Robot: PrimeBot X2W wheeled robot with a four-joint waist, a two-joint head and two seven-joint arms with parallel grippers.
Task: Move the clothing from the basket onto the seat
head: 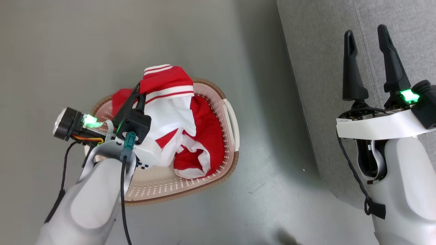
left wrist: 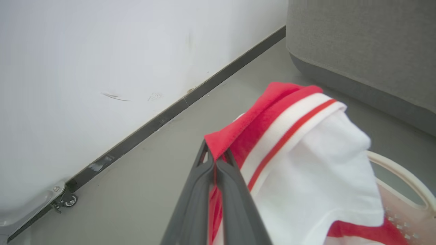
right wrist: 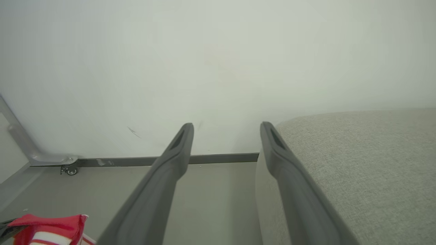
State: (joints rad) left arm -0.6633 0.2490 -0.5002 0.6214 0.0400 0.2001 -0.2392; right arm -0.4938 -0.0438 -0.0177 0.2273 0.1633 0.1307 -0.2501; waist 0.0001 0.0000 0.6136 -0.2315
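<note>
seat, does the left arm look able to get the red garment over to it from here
Probably yes: its jaws are shut on the garment, held up over the basket, and bare floor lies between that and the seat.

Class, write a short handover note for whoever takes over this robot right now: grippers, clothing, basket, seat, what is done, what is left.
Left gripper: shut on a red and white garment, raised above the basket.
Right gripper: open, empty, over the edge of the seat.
More red fabric lies in the basket, to the robot's left of the seat.
Done: one garment gripped.
Left: carry it to the seat, release, return for the rest.
</note>
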